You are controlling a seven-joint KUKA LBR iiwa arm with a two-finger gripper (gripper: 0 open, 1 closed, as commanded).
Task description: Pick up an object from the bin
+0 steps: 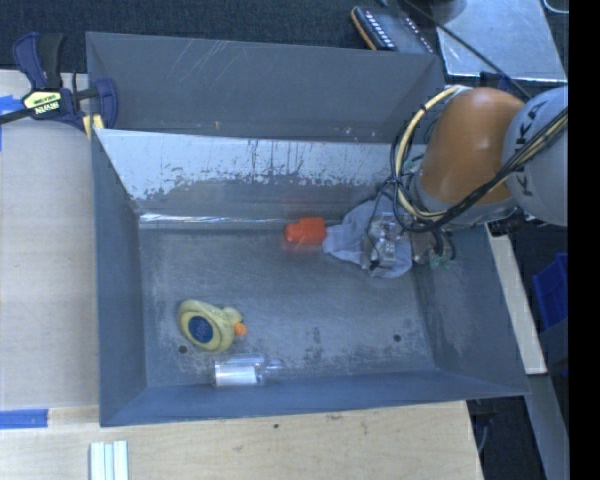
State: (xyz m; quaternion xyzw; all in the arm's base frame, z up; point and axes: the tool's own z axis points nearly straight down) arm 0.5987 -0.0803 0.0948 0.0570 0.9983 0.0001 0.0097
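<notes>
My gripper [383,249] is low at the right back of the bin, its fingers down in a crumpled grey-blue cloth [355,234] that lies against the back wall. An orange-red block [305,233] sits just left of the cloth, touching its edge. How the fingers stand in the folds of the cloth is hidden.
A yellow rubber duck with a blue patch [209,326] lies at the front left of the bin. A small clear plastic bottle [238,372] lies just in front of it by the front wall. The arm with its orange cover and cables comes in over the right rim.
</notes>
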